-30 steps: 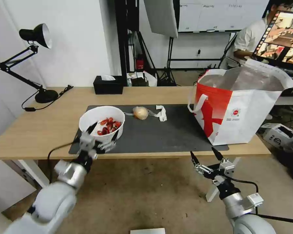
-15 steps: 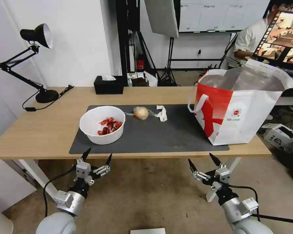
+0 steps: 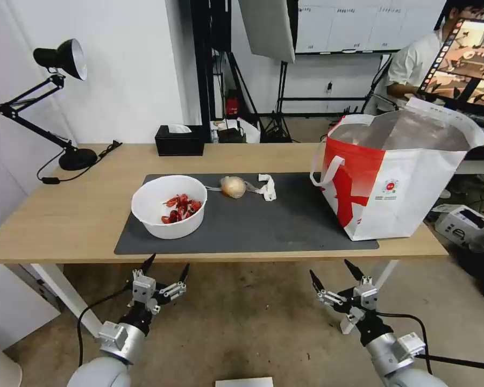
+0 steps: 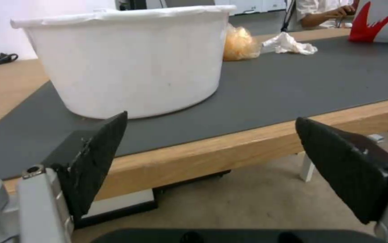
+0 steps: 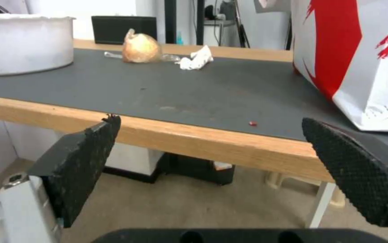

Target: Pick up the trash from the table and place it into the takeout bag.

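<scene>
Both hands hang low before the light-wood tabletop [image 3: 64, 215], left hand [image 3: 165, 270] and right hand [image 3: 332, 272] spread empty; white round bowl of red shells [image 3: 169, 206] sits on the grey mat, well left of the red-and-white takeout bag [image 3: 398, 177].

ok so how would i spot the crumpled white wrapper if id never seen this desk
Find the dark grey mat on the long wooden table. Along its far edge, between the white bowl and the red-and-white bag, lies the wrapper, white and crumpled flat beside the yellowish ball.

black desk lamp [image 3: 59, 59], far left | black tissue box [image 3: 179, 140], back edge | softbox [image 3: 268, 27] behind, probably unlit
</scene>
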Robot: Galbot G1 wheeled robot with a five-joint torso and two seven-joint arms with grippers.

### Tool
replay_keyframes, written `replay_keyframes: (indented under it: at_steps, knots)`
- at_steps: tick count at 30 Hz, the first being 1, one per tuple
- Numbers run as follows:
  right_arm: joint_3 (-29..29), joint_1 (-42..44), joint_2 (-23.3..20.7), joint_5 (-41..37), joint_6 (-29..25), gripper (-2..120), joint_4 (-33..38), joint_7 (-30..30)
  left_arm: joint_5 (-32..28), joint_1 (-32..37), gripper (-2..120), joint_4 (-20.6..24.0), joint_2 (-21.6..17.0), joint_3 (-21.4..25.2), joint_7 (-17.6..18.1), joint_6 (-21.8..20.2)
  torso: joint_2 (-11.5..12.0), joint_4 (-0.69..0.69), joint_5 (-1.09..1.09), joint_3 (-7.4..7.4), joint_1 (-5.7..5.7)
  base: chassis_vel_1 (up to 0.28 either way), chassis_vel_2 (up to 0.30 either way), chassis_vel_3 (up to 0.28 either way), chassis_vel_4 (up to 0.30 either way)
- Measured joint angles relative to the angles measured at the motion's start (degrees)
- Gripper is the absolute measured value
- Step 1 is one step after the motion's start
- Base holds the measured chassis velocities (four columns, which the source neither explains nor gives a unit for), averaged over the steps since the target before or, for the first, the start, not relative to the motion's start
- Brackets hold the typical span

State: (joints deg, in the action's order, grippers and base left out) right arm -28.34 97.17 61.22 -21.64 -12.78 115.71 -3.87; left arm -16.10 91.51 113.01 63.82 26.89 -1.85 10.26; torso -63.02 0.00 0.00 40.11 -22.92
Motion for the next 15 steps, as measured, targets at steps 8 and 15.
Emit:
replay_keyframes:
  at_steps: [8, 15]
  knots:
    - [0.0, 0.2, 0.0, 0.0, 0.2, 100, 0.1, 0.0, 0.0, 0.4, 100, -0.1, 0.2, -0.1, 0.0, 0.4, 0.0, 0.0, 0.0, 0.0, 0.0, 0.0, 0.0, 0.0, 0.0]
    - [0.0, 0.4, 0.0, 0.1, 0.2, 100, 0.1, 0.0, 0.1, 0.5, 100, -0.1, 0.1, -0.1, -0.1, 0.6, 0.0, 0.0, 0.0, 0.0, 0.0, 0.0, 0.0, 0.0, 0.0]
